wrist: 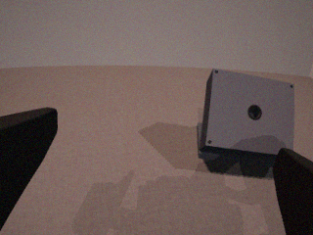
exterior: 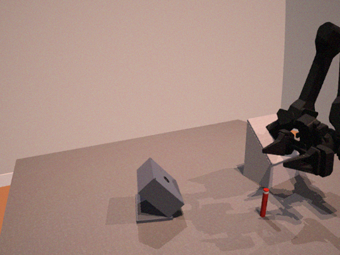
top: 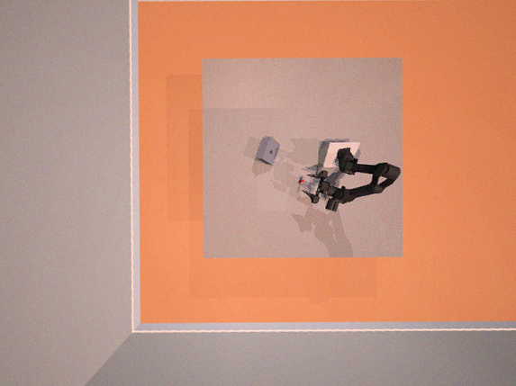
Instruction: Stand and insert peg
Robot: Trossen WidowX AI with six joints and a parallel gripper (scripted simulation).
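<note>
Black two-finger gripper (top: pixel 305 183) (exterior: pixel 274 158) (wrist: pixel 168 140), the only one on this rig: its fingers are spread nearly as far as they go, with nothing between them. It hangs above the table (top: pixel 228 216) (exterior: pixel 68 223) (wrist: pixel 122 98), higher than the peg's top and pointing outward.

Just ahead of the fingertips from above, and lower down in the exterior view, the red peg (top: pixel 301 181) (exterior: pixel 263 205) stands alone. Its long axis is upright and its white band (exterior: pixel 265 192) is near the top, so the plain end is on the table. The wrist view does not show it; presumably it lies below that camera's sight.

The standing and letting go look done, and the regrasp comes next. That calls for a move down and slightly forward, keeping the peg centred between the fingers; one finger coming in off line could tip it.

Farther out and to the robot's right sits the grey sloped panel block (top: pixel 265 148) (exterior: pixel 172 190) (wrist: pixel 235 108), its hole (top: pixel 271 152) (exterior: pixel 166 179) (wrist: pixel 254 112) facing up and back toward the arm. The upright peg will need tilting to match that direction before insertion.
</note>
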